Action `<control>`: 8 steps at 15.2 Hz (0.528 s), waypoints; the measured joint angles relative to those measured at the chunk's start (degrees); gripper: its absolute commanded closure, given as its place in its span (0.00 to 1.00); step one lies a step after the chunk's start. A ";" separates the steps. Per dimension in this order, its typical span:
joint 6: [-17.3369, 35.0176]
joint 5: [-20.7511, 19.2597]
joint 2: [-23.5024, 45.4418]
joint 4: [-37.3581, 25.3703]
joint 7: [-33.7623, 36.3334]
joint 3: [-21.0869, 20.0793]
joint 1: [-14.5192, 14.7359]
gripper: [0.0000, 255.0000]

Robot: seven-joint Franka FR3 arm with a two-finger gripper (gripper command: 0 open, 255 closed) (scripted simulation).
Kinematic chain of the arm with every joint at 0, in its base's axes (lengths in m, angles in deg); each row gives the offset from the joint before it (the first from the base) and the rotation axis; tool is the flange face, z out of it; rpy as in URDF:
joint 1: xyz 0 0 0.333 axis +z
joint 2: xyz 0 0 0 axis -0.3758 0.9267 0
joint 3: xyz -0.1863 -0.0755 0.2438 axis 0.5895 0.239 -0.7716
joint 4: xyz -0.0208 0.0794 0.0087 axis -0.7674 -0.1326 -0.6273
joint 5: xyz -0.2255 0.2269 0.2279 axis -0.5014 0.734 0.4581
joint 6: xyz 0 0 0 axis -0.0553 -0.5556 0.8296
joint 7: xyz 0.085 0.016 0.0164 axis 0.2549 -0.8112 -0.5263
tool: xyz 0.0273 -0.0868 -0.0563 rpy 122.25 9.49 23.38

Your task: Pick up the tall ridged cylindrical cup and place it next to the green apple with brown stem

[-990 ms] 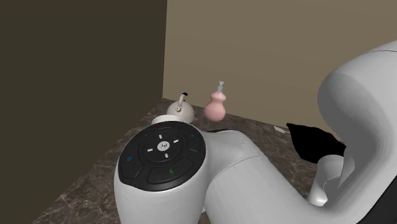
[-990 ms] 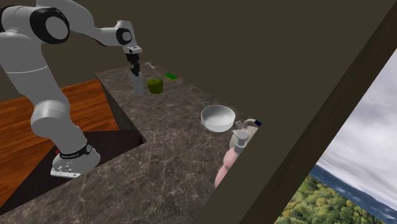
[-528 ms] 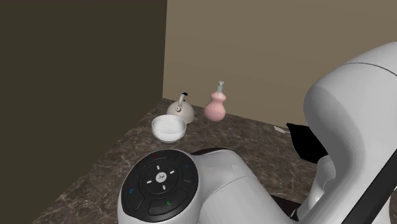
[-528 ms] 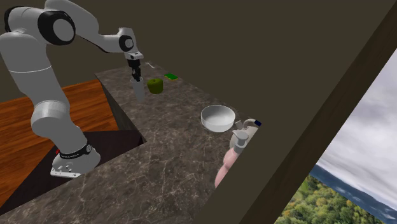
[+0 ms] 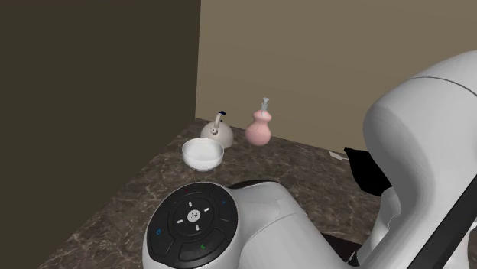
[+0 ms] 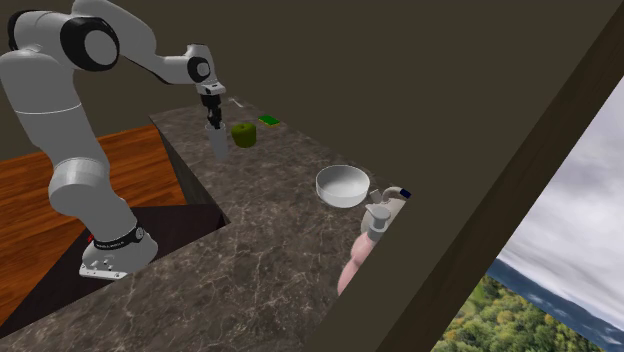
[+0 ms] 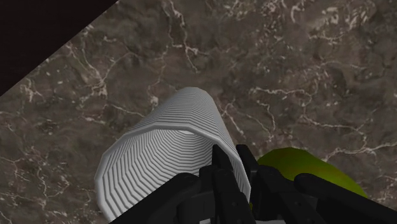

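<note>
Wrist view, black gripper (image 7: 234,159) closed narrow on the wall of the pale ridged cup (image 7: 167,149), cup upright beneath the fingers, green apple (image 7: 299,170) just beside the gripper, dark marbled counter (image 7: 305,76) beyond.

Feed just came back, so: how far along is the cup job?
Done: the grasp; the tool is shut on the cup at its rim. In hand: the cup hangs upright close beside the apple; whether its base touches the counter I cannot tell. Left: stand it next to the apple and open the tool.
</note>
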 measured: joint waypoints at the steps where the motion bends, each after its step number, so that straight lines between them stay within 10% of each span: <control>1: 0.00 0.00 0.00 0.00 0.00 0.00 0.00 0.00; 8: -2.27 0.72 -0.72 -1.83 -0.47 -0.18 -0.02 0.00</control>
